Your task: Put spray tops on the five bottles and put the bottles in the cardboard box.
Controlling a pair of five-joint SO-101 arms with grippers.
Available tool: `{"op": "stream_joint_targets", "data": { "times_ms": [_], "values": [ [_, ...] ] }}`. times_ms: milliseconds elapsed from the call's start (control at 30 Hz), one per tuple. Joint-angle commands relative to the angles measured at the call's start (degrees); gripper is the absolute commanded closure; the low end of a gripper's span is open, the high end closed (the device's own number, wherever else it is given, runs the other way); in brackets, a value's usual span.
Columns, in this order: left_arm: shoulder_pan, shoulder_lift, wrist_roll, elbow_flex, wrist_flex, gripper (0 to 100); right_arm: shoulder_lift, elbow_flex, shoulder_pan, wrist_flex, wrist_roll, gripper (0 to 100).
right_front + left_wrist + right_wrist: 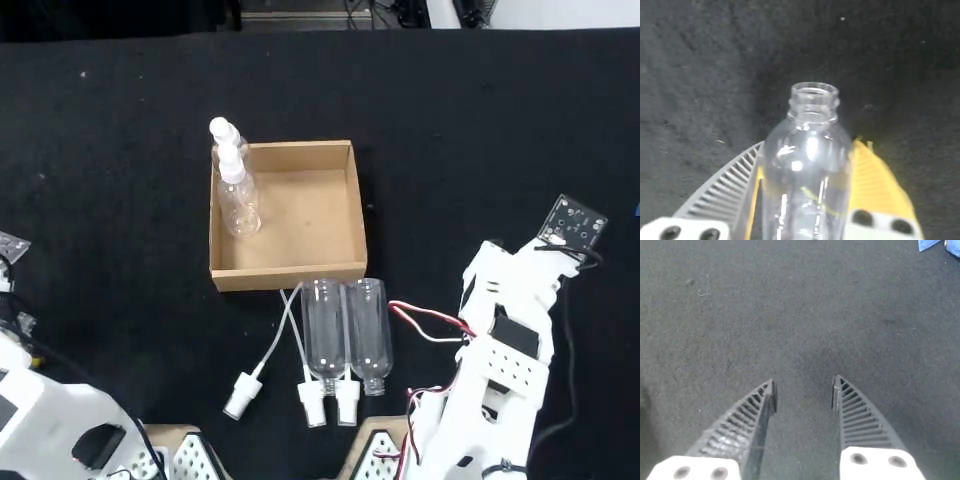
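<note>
My left gripper (810, 145) is closing on a clear bottle (807, 170) with an open, uncapped neck (814, 100), between the grey and yellow fingers over black cloth. My right gripper (803, 381) is open over bare cloth with nothing between its fingers. The cardboard box (345, 200) sits mid-table. A clear bottle with a white spray top (238, 195) stands at its far left corner, and a second white spray head (220, 128) shows just behind. Two uncapped bottles (323, 335) (368, 335) lie in front of the box. Three loose spray tops (243, 395) (312, 403) (347, 403) lie beside their necks.
A white arm (505, 350) stands at the right of the table with red wires (430, 325) trailing toward the lying bottles. Another arm (50, 425) fills the lower left corner. Something blue (932, 244) lies at the cloth's edge. Black cloth (120, 200) covers the table.
</note>
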Motion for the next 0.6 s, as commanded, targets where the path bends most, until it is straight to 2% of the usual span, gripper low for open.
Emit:
{"op": "stream_joint_targets", "data": {
  "times_ms": [0, 100, 300, 367, 467, 567],
  "values": [
    [0.0, -1.8, -7.1, -1.6, 2.5, 93, -1.5, -0.3, 0.9, -1.7, 0.5, 82.6],
    [0.8, -4.8, -6.9, -4.3, 10.9, 96, -1.5, -0.4, 0.9, -1.7, 0.5, 82.6],
    [7.2, -15.7, -5.4, -6.5, 30.1, 96, -1.8, -1.0, 1.0, -1.1, 0.4, 82.6],
    [10.1, -20.3, -0.3, -5.0, 32.4, 96, -1.8, -2.2, 1.1, 0.4, 0.4, 82.7],
    [14.5, -26.5, 11.1, -1.9, 32.1, 96, -1.8, -6.0, 1.2, 5.5, 0.6, 82.6],
    [20.1, -31.5, 21.4, 2.8, 28.4, 96, -1.8, -10.4, 1.0, 11.2, 3.9, 82.6]
  ]
}}
